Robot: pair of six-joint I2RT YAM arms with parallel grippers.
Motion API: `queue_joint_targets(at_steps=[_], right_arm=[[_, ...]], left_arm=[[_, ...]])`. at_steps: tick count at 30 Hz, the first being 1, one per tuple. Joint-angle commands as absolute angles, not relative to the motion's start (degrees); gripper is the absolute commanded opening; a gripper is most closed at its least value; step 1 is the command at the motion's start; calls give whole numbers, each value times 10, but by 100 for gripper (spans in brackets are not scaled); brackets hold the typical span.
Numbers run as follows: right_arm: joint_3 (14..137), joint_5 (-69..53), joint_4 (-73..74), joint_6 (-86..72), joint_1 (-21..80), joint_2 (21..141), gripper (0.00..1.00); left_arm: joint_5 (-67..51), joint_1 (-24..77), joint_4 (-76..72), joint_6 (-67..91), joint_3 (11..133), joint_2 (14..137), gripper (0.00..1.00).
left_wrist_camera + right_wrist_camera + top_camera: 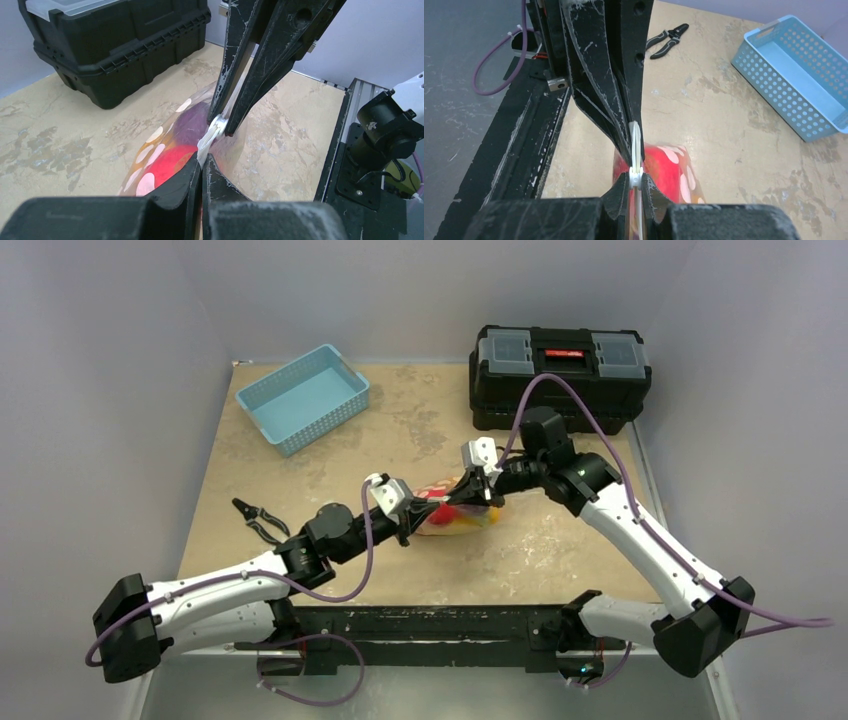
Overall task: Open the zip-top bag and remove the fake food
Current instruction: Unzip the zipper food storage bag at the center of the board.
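Observation:
The zip-top bag (452, 514) lies mid-table, clear with white dots, and holds the fake food (167, 167) in red, with purple and orange pieces beside it. In the left wrist view my left gripper (201, 161) is shut on the bag's white zip strip (207, 142). From the opposite side my right gripper (635, 179) is shut on the small white zip slider (635, 176). The two grippers' tips nearly meet along the strip. From above, the left gripper (412, 523) is at the bag's left end and the right gripper (488, 492) at its upper right. Red fake food (666, 172) shows through the bag.
A black toolbox (558, 363) stands at the back right. A light-blue perforated basket (303, 397) sits at the back left. Black pliers (257, 519) lie on the table behind the left arm. The black rail (430, 625) runs along the near edge.

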State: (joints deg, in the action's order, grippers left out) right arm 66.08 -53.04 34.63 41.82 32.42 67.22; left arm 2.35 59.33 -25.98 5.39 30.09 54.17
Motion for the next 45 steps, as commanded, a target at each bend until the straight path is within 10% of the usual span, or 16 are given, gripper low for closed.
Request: queue_joint_targets(at_steps=[1, 45], right_arm=[[654, -513, 339, 404, 307, 653, 0], [623, -530, 352, 423, 186, 596, 0]], left_arm=[[33, 586, -305, 61, 299, 521, 0], [53, 570, -290, 71, 267, 471, 0]])
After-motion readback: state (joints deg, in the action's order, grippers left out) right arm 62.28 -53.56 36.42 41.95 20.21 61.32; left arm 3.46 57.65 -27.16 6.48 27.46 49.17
